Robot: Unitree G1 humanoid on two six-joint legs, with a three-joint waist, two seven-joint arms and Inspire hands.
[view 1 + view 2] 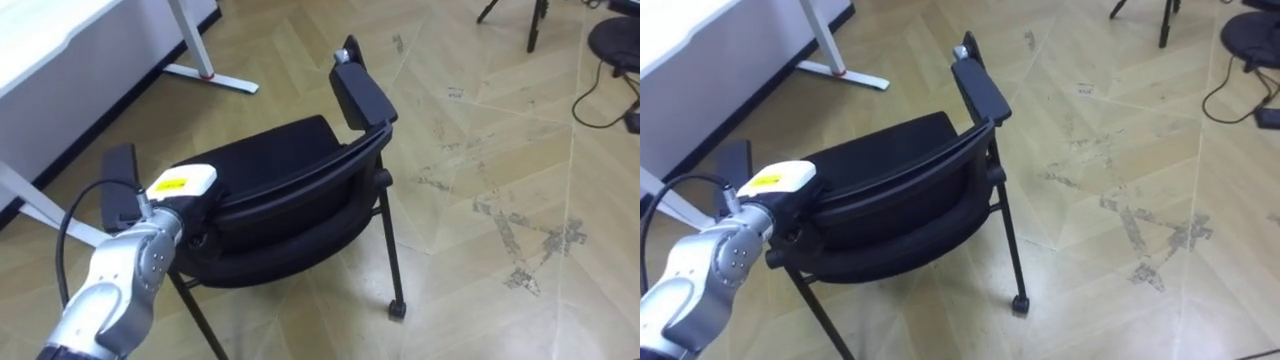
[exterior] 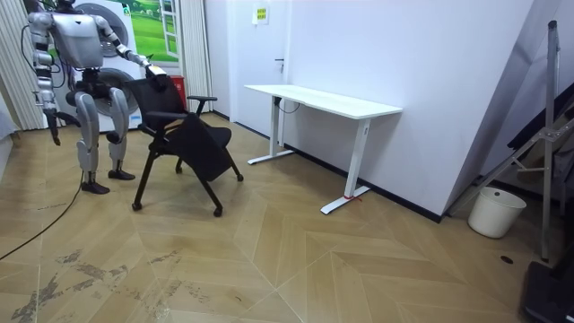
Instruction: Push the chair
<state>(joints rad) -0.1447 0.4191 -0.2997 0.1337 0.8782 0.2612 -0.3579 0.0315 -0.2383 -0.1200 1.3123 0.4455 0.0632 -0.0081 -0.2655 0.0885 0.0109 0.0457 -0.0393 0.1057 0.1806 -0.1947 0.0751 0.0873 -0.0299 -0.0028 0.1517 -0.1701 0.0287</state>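
Chair sits on the wood floor right in front of the robot, backrest toward it and seat facing away toward 12 o'clock. 1 armrest sticks up at 1 o'clock of the seat, and a caster shows at 5 o'clock.

Left hand is on the backrest's top edge at its 8 o'clock end, touching it. Can't tell whether it's clamped on or just pressing, since the grasping side is hidden behind the backrest. Right hand hangs at the robot's side in the room view, idle and too small to read.

White bench lies at 10 o'clock of the chair, apart from it. In the room view the chair stands between the robot and the bench, well short of the bench.

Step in hand, imo: contact is made and the push proper is on, w/ 1 hand only.

Next move prob needs the robot to walk fwd w/ the arm kept stiff, driving toward 12 o'clock. Since contact is off-centre, the chair will likely swivel on its casters, so either shift the hand toward mid-backrest or bring in the 2nd hand. Watch the bench's foot at 11 o'clock.
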